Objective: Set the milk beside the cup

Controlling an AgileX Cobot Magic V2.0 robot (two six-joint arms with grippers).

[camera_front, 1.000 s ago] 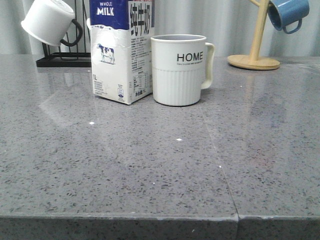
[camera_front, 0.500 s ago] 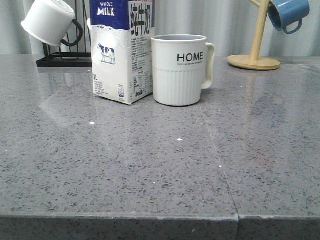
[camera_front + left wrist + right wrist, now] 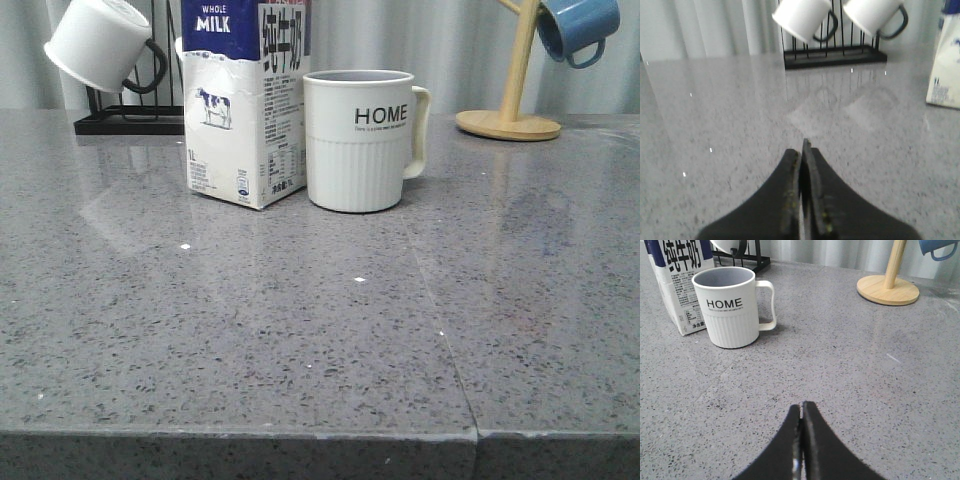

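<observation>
The milk carton [image 3: 245,100] stands upright on the grey table, white with a dark blue top, right beside the left of the white ribbed "HOME" cup [image 3: 358,140]. Both also show in the right wrist view, the milk [image 3: 680,285] close behind the cup [image 3: 732,307], whose handle points away from the carton. A corner of the milk [image 3: 946,65] shows in the left wrist view. My left gripper [image 3: 801,150] is shut and empty over bare table, apart from the carton. My right gripper [image 3: 801,407] is shut and empty, short of the cup. Neither gripper shows in the front view.
A black wire rack [image 3: 125,120] with black-handled white mugs [image 3: 97,42] stands at the back left, behind the milk. A wooden mug tree [image 3: 510,110] with a blue mug [image 3: 575,28] stands at the back right. The table's front edge [image 3: 320,435] runs across the foreground.
</observation>
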